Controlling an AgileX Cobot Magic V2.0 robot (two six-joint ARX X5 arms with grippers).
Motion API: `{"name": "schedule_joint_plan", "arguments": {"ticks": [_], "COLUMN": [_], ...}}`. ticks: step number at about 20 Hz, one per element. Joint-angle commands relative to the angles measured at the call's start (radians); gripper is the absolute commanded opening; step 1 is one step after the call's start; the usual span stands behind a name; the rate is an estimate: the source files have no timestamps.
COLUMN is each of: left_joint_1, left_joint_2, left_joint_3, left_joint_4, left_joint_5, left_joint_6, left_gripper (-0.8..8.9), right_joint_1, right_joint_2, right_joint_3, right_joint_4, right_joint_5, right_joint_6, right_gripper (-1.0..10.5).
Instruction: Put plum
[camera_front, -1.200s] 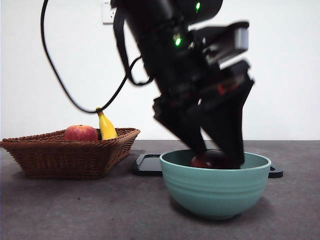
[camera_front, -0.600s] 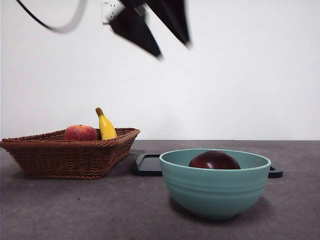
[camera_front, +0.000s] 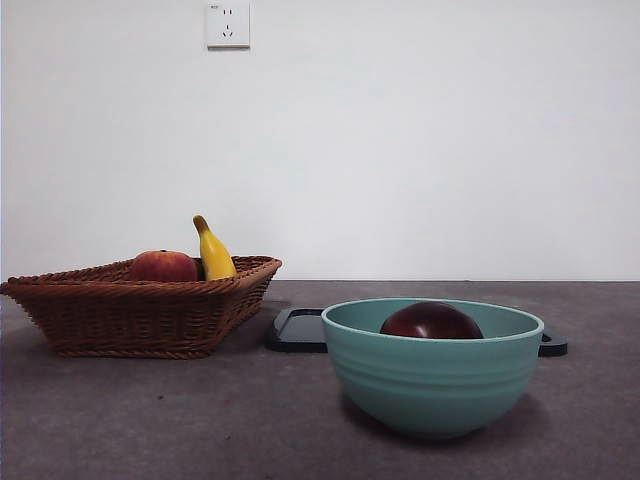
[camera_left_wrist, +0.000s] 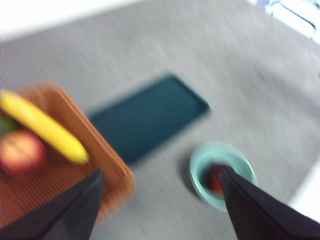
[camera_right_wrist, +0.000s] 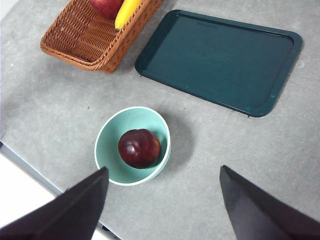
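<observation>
Plum (camera_front: 431, 320), dark maroon and glossy, lying inside the teal bowl (camera_front: 432, 385), ungripped; dark green tray (camera_right_wrist: 220, 60) just behind the bowl; wicker basket (camera_front: 140, 305) off to one side, holding a red apple (camera_front: 162, 266) and a yellow banana (camera_front: 213, 250); left gripper (camera_left_wrist: 160, 200) and right gripper (camera_right_wrist: 162, 200) both raised high above the table, jaws spread wide, holding nothing; left wrist view blurred.

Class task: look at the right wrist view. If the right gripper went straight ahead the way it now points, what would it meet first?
Probably the bare table, just beside the teal bowl holding the plum. The right gripper has open fingers with nothing between them. Depth is unclear, so it might clip the bowl's rim.
</observation>
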Motion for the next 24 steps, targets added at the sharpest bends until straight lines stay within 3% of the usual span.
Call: {"name": "schedule_joint_plan", "arguments": {"ticks": [1,5,13,20,24], "left_joint_1": [-0.002,-0.005,-0.005,-0.005,-0.005], "left_joint_2": [-0.059,-0.134,-0.138,-0.138,-0.138], "left_joint_3": [-0.123,-0.317,-0.377,-0.377,-0.377], "left_joint_4": [0.0,-0.009,-0.035,-0.031,-0.031], "left_joint_5": [0.08,0.238,0.256,0.274,0.274], "left_joint_6": [-0.002,-0.002,0.01,0.009,0.009], "left_gripper": [3.78,3.74,3.73,3.73,3.73], "right_joint_1": [0.004,0.004,0.004,0.1,0.187], "right_joint_2": [0.005,0.006,0.006,0.098,0.174], "right_joint_3": [0.021,0.021,0.021,-0.021,-0.161], "right_joint_4": [0.006,0.006,-0.018,0.01,0.218], "right_joint_5": [-0.001,-0.001,-0.005,-0.026,0.008], "right_joint_6": [0.003,0.003,0.007,0.085,0.188], "right_gripper": [3.6,3.6,3.6,3.6,3.6]}}
